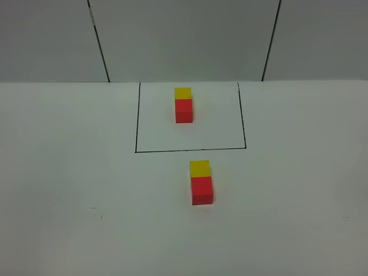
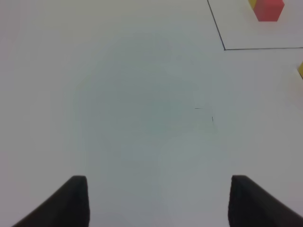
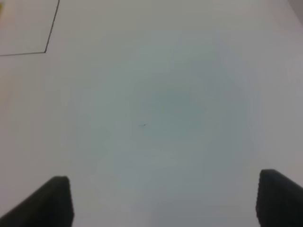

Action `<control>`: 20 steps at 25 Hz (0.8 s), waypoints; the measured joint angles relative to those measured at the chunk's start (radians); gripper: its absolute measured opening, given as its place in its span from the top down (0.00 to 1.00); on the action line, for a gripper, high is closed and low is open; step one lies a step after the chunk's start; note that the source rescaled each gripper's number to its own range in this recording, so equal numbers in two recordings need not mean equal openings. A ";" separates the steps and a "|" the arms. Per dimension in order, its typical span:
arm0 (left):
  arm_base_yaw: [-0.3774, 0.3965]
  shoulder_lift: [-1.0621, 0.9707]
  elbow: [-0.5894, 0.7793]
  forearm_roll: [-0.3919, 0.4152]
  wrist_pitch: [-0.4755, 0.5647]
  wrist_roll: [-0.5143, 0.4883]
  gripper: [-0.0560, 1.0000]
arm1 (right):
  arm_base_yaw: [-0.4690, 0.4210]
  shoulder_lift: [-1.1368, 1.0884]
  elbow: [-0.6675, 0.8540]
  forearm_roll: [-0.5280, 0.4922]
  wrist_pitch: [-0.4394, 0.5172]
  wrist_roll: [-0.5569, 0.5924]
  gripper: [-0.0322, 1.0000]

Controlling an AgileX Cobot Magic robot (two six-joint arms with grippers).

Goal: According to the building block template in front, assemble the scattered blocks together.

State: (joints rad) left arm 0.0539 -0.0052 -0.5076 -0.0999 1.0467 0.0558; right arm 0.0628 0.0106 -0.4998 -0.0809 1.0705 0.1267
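Note:
Inside the black-outlined square (image 1: 136, 126) at the back stands the template: a yellow block (image 1: 183, 93) touching a red block (image 1: 184, 110) in front of it. In front of the square, a second yellow block (image 1: 200, 168) sits against a second red block (image 1: 202, 191) in the same order. Neither gripper shows in the high view. In the left wrist view, my left gripper (image 2: 158, 201) is open and empty over bare table; the template's red block (image 2: 269, 10) shows far off. In the right wrist view, my right gripper (image 3: 163, 201) is open and empty over bare table.
The white table (image 1: 69, 172) carries only faint small marks (image 1: 101, 217). A grey panelled wall (image 1: 184, 40) rises behind it. A corner of the square's outline shows in both wrist views (image 2: 224, 48) (image 3: 46, 51).

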 joint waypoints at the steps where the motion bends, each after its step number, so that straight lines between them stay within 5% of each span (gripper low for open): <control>1: 0.000 0.000 0.000 0.000 0.000 0.000 0.56 | 0.000 0.000 0.000 0.000 0.000 0.000 0.37; 20: 0.000 0.000 0.000 0.000 0.000 0.000 0.56 | -0.024 0.000 0.000 -0.006 0.001 0.024 0.37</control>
State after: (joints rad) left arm 0.0539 -0.0052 -0.5076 -0.0999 1.0467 0.0558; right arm 0.0386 0.0106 -0.4997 -0.0870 1.0714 0.1505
